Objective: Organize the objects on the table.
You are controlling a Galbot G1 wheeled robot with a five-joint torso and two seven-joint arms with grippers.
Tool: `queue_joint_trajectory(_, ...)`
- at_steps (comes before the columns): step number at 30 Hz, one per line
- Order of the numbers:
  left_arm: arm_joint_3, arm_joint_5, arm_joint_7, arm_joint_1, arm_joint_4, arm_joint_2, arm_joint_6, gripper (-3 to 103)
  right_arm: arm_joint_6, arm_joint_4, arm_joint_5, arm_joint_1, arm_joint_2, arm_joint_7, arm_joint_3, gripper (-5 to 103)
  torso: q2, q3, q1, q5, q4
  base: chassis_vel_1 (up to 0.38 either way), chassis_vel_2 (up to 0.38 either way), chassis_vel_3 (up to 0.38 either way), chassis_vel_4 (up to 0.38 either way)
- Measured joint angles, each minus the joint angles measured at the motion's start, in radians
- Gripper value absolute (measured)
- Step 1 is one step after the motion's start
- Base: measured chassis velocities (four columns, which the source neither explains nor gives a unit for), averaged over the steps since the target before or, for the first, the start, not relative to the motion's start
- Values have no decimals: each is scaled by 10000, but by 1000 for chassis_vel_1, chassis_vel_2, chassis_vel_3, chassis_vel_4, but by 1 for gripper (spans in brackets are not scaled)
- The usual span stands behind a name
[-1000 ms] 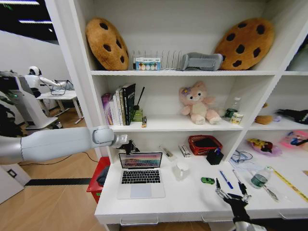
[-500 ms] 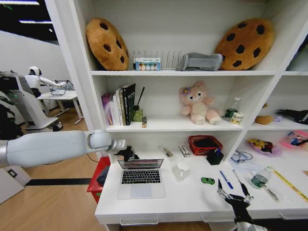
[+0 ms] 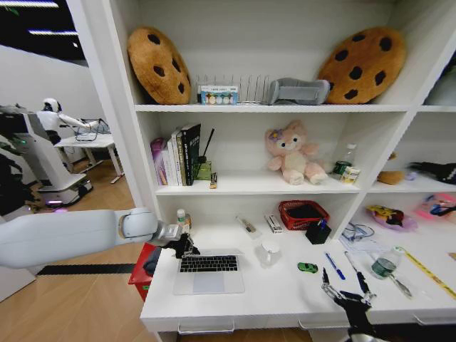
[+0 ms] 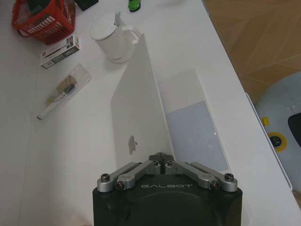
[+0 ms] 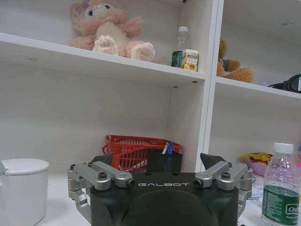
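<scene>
The silver laptop point(image 3: 209, 271) lies at the left of the white table point(image 3: 285, 296), its lid point(image 4: 138, 117) tipped partway down toward the keyboard. My left gripper point(image 3: 182, 246) is shut, its fingertips point(image 4: 161, 157) touching the lid's top edge near the left corner. A white mug point(image 3: 269, 251) stands right of the laptop. Further right are a green toy car point(image 3: 308, 267), a blue pen point(image 3: 334, 265), a black pen cup point(image 3: 318, 231), a bottle point(image 3: 385, 265) and a yellow ruler point(image 3: 427, 271). My right gripper point(image 3: 345, 288) hangs open over the front edge, holding nothing.
A red basket point(image 3: 303, 212), a small box point(image 4: 60, 51) and a packaged brush point(image 4: 63, 92) lie at the back of the table under the shelf. A small bottle point(image 3: 182, 217) stands behind the laptop. Shelves above hold books, cushions and a plush toy.
The laptop lid has swung partway down. My left gripper has moved down and toward me with it. The right gripper has stayed put.
</scene>
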Motion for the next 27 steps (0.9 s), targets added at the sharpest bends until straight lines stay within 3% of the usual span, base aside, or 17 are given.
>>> queue_joint_trajectory(8,668,651,64,119,-398,-848,-11,0,-21,-72,-178,89,54,29,-42,100,0,0,0,2,1,0,0,0,0)
queue_joint_trajectory(19,857,1215,-187,1027,-474,-1940,-276,0,-86,-118,-304,105,64,342,-23,100,1,0,0,-1,0,0,0,0,0)
queue_joint_trajectory(24,1148,909,-594,776,-604,-2922,-520,0,-238,14,-368,165,-47,597,-56,100,0,2,0,0,-1,0,0,0,0)
queue_joint_trajectory(26,1255,655,-789,328,-788,-3958,-664,0,-393,114,-336,206,-208,668,-78,100,0,1,0,0,-4,0,0,0,0)
queue_joint_trajectory(27,1255,655,-789,328,-788,-3958,-664,0,-393,114,-336,206,-208,668,-78,100,0,1,0,0,-4,0,0,0,0)
